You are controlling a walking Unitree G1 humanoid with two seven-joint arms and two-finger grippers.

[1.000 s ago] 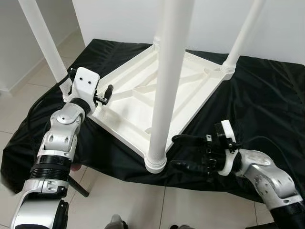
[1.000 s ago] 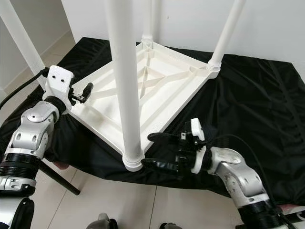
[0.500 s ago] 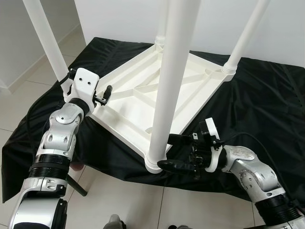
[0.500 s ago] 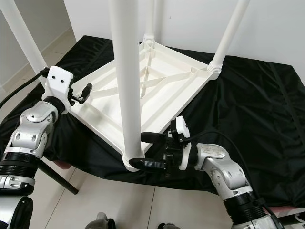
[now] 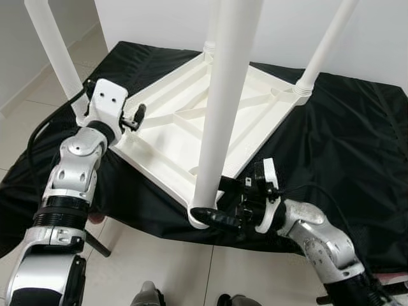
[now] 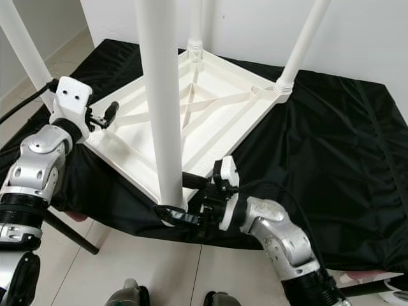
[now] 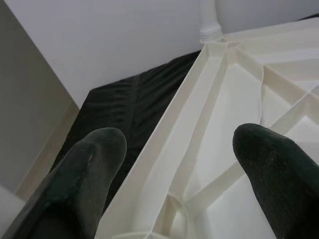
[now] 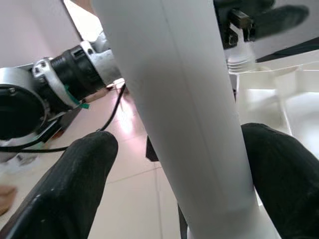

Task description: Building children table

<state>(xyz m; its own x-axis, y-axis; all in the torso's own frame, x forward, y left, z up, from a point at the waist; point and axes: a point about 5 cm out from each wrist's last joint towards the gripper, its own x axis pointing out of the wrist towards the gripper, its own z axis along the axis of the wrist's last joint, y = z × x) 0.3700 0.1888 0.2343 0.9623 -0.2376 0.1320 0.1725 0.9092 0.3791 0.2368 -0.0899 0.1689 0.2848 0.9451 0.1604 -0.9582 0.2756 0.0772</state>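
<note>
Right gripper (image 5: 213, 203) moved in, jaws open around near leg (image 5: 220, 108); left gripper (image 5: 131, 118) open, empty; leg tops cropped.

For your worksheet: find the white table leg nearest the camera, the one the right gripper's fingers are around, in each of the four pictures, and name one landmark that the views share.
Left eye view: the near white round table leg rises through the centre.
Right eye view: it stands left of centre.
Left wrist view: I can't tell; one leg base sits at the far corner.
Right wrist view: it runs between the black fingers.
Shared landmark: the white ribbed upturned tabletop.

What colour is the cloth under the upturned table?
Black cloth, plain, no pattern; clearest in the right eye view.
</note>
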